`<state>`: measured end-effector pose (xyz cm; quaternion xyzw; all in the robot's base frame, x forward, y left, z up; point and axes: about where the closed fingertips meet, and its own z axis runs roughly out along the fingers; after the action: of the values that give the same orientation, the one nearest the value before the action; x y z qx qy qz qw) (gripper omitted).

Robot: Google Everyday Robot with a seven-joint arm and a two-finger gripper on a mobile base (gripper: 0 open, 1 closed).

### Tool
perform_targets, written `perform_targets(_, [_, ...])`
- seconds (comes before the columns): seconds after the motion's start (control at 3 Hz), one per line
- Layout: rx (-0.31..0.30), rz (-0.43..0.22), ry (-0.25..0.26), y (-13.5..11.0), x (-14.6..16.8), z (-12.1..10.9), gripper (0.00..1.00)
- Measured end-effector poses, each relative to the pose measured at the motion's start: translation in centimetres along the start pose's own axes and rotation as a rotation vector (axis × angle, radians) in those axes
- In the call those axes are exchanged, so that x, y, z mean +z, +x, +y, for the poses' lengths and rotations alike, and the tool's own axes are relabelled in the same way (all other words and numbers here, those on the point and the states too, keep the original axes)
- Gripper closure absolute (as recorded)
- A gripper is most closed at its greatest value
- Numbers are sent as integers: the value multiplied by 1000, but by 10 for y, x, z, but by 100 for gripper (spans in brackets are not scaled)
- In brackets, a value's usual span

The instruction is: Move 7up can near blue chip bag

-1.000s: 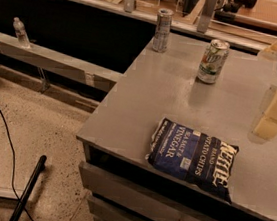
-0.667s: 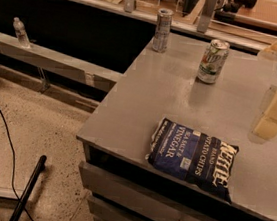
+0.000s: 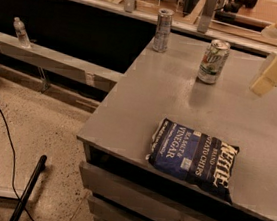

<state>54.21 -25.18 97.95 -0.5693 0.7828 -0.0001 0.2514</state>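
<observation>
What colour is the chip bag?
The chip bag is dark blue with white letters, camera view; the gripper hangs beside the 7up can.

Warm, rather dim light falls from above, and the pale gripper (image 3: pixel 273 73), hanging over the grey table (image 3: pixel 145 98) at the upper right edge of the view, is among the brightest things there. Left of the gripper the 7up can (image 3: pixel 213 61) throws a soft, faint shadow toward the table's near edge, on a dull sheen without hard glare. Below and left of it the blue chip bag (image 3: pixel 193 157) reads very dark, and far left the recess (image 3: pixel 73 24) sinks to near black
</observation>
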Motion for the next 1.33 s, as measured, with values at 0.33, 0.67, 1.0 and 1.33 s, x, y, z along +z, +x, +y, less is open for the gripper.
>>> perform_targets(0.33, [88,-118,-6,5,39,-60,0])
perform_targets(0.67, [193,-282,13,4,69,-108,0])
perform_targets(1.0, [196,-347,23,-5,74,-126,0])
perform_targets(1.33, [192,-341,27,-6,71,-126,0])
